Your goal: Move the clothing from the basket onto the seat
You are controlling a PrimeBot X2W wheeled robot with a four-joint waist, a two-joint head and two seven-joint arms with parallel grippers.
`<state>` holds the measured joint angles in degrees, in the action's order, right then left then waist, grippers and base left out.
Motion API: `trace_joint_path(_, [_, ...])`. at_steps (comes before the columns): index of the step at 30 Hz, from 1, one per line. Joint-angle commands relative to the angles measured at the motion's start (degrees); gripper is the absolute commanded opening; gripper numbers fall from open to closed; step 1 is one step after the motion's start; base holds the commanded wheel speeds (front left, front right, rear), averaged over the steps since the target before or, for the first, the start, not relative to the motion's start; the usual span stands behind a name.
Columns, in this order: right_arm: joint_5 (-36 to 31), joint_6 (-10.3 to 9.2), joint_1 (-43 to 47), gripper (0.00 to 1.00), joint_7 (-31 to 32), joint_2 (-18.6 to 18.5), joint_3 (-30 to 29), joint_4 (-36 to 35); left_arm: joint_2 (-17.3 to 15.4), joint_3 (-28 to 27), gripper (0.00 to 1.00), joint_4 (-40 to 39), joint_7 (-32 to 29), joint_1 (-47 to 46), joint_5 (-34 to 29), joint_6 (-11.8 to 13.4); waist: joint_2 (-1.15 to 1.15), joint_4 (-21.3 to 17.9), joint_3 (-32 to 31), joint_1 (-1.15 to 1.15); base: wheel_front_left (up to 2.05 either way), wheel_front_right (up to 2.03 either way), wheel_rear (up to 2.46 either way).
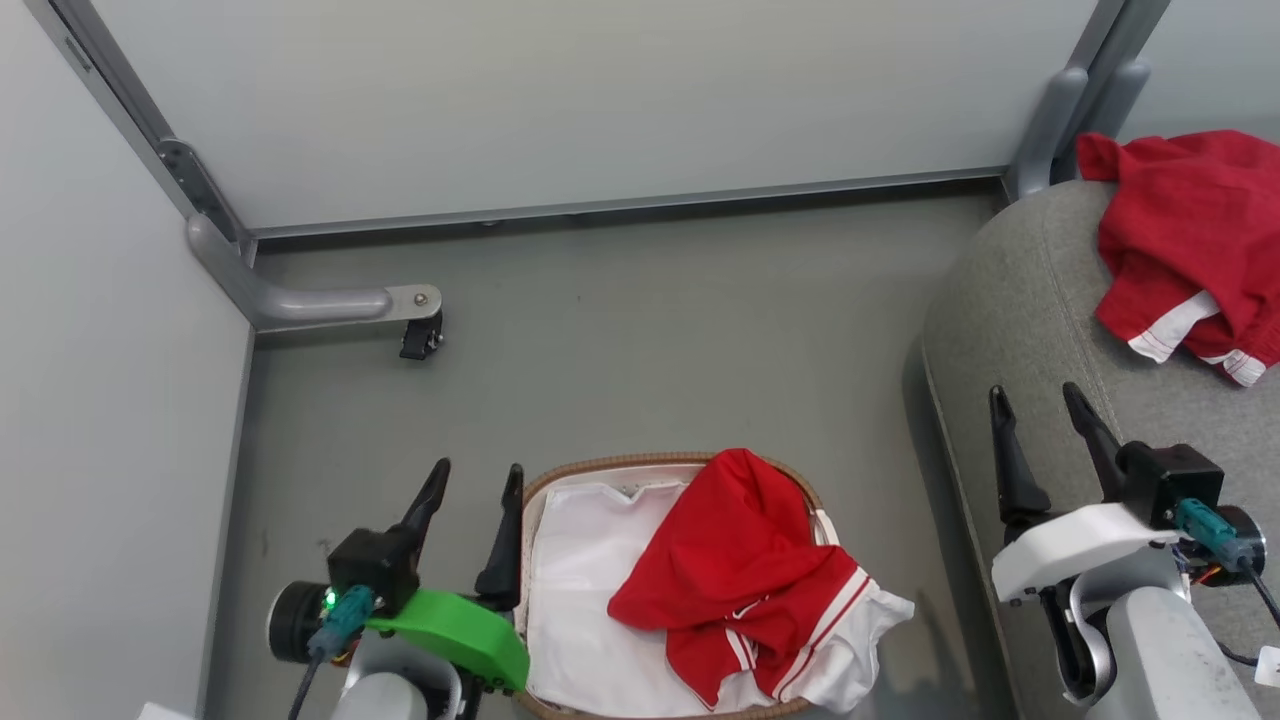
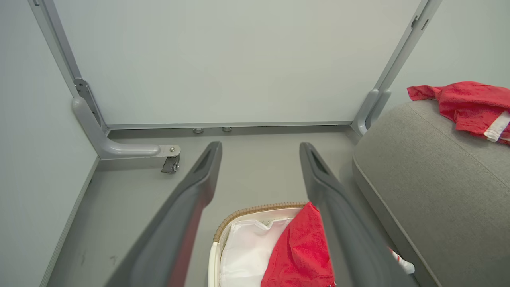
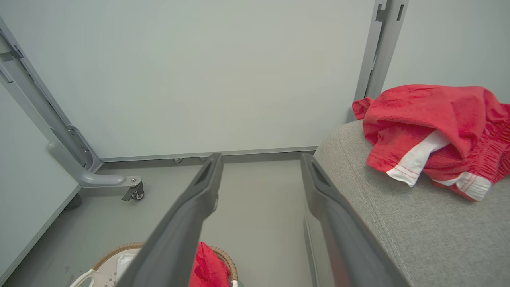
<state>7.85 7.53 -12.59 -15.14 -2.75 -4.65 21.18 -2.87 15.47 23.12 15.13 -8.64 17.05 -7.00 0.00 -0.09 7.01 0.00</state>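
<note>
One red garment with white trim (image 1: 745, 575) lies in the basket (image 1: 600, 468), draped over its right rim; the white liner shows beside it. The same garment (image 2: 301, 251) and the basket rim (image 2: 255, 210) appear between my left fingers in the left wrist view. A second red garment (image 1: 1190, 240) lies crumpled on the grey seat (image 1: 1010, 310) at the right, also seen in the right wrist view (image 3: 430, 131). My left gripper (image 1: 478, 480) hangs open just left of the basket. My right gripper (image 1: 1040, 405) is open over the seat's left edge, empty.
Pale partition walls close in the back and left. A grey metal foot with a caster (image 1: 420, 335) juts onto the floor at the back left. Bare grey floor (image 1: 680, 340) lies between the basket, the wall and the seat.
</note>
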Motion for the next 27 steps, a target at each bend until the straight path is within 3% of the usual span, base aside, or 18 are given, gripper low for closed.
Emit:
trace_joint_path(1, [-0.6,-0.08,-1.2,1.00,0.0,-0.3,-0.7,-0.5,0.0,1.7,1.00,0.9,0.0,-2.3,-0.6,-0.1,0.00,-1.1,3.4,0.00,0.00,0.00,0.00])
trace_joint_path(9, [-0.6,-0.08,-6.5,1.00,0.0,-0.2,-2.5,-3.4,-0.1,14.3,1.00,11.2,0.0,-13.3,-2.3,-0.4,0.00,-4.0,13.9,0.00,0.00,0.00,0.00])
trace_joint_path(18, [2.1,-0.08,-12.7,1.00,0.0,-0.2,0.6,-7.1,-0.2,28.7,1.00,27.2,-0.3,-23.3,-2.4,-0.5,0.00,-9.7,26.0,0.00,0.00,0.00,0.00])
trace_joint_path(27, [5.3,-0.08,-16.9,1.00,0.0,-0.2,4.3,-12.0,-0.2,32.7,1.00,40.0,-0.5,-31.6,-2.9,0.0,0.00,-14.7,36.9,0.00,0.00,0.00,0.00])
